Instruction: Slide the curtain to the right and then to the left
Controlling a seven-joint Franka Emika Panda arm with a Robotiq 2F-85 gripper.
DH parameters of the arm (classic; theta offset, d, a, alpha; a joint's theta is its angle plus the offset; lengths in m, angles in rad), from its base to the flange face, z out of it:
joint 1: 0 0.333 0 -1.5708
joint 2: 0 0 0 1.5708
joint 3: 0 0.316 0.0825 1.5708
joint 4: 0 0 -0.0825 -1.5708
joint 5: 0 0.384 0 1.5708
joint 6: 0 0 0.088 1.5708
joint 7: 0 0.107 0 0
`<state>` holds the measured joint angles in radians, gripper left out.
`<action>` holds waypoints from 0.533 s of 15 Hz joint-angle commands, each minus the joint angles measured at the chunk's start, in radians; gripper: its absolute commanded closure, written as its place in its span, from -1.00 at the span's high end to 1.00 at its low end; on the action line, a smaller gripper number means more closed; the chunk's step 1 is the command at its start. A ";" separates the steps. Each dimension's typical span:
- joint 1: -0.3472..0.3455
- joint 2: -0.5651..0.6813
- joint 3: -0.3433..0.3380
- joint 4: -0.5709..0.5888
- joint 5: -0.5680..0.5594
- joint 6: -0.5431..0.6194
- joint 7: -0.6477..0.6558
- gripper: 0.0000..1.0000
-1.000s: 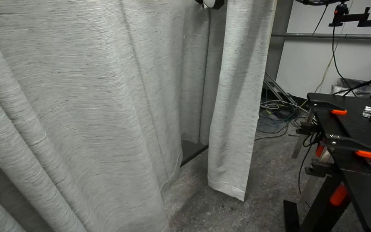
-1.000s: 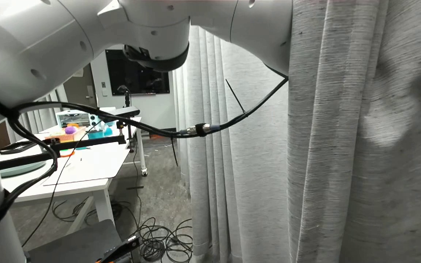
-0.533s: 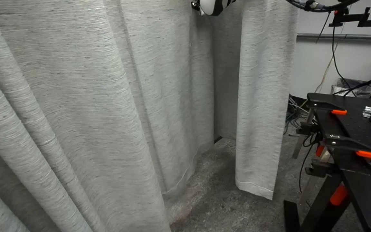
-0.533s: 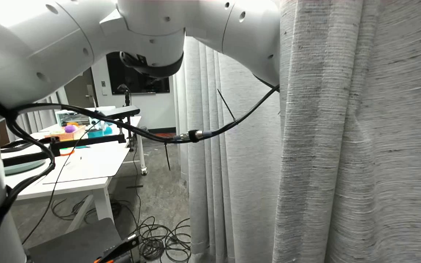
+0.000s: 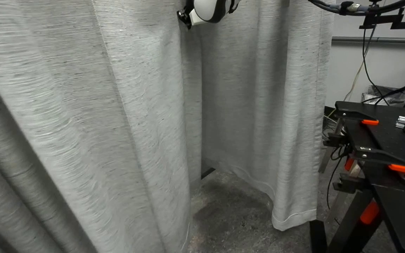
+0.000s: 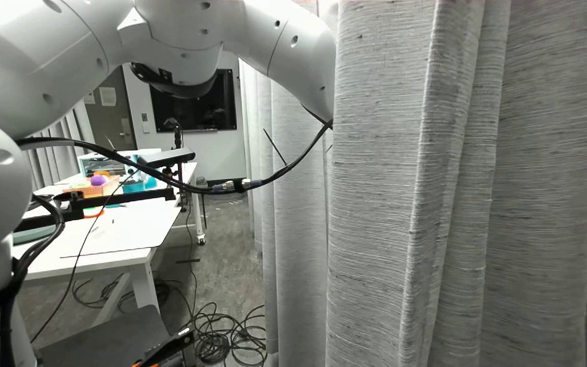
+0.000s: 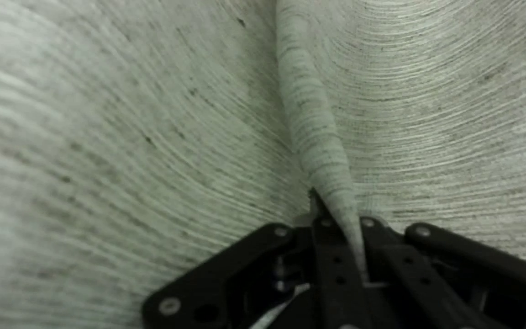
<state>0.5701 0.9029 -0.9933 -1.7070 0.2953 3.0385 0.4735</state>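
The light grey streaked curtain (image 5: 146, 105) hangs in deep vertical folds and fills much of both exterior views (image 6: 385, 204). It also fills the wrist view (image 7: 153, 114) behind the jaws. My gripper (image 7: 346, 224) is closed on a narrow pinched fold of the curtain, which runs down between the two black fingers. In an exterior view the gripper (image 5: 185, 17) shows only in part at the top, against the curtain, and the pinch is hidden there. In an exterior view the white arm (image 6: 293, 56) passes behind the curtain, so the gripper is hidden.
A black table (image 5: 392, 196) with orange-tipped clamps (image 5: 381, 158) stands right of the curtain's edge. A white table (image 6: 120, 239) with bins and a camera mount stands beyond the arm. Coiled cables (image 6: 227, 336) lie on the floor. A cable (image 6: 242, 184) hangs from the arm.
The arm and pinched fold have moved left in both exterior views. The curtain's free hem edge has shifted right toward the black table. A dark area now shows past the curtain's far edge.
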 commanded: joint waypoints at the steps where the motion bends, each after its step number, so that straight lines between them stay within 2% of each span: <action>1: -0.001 -0.118 0.071 -0.086 -0.039 -0.065 -0.006 -0.99; 6: 0.059 -0.304 0.095 -0.255 -0.097 -0.079 -0.030 -0.99; 7: 0.073 -0.347 0.096 -0.290 -0.112 -0.089 -0.033 -0.46; 8: 0.087 -0.387 0.094 -0.320 -0.129 -0.102 -0.032 -0.45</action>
<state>0.6229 0.6762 -0.9195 -1.8918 0.2217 3.0086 0.4674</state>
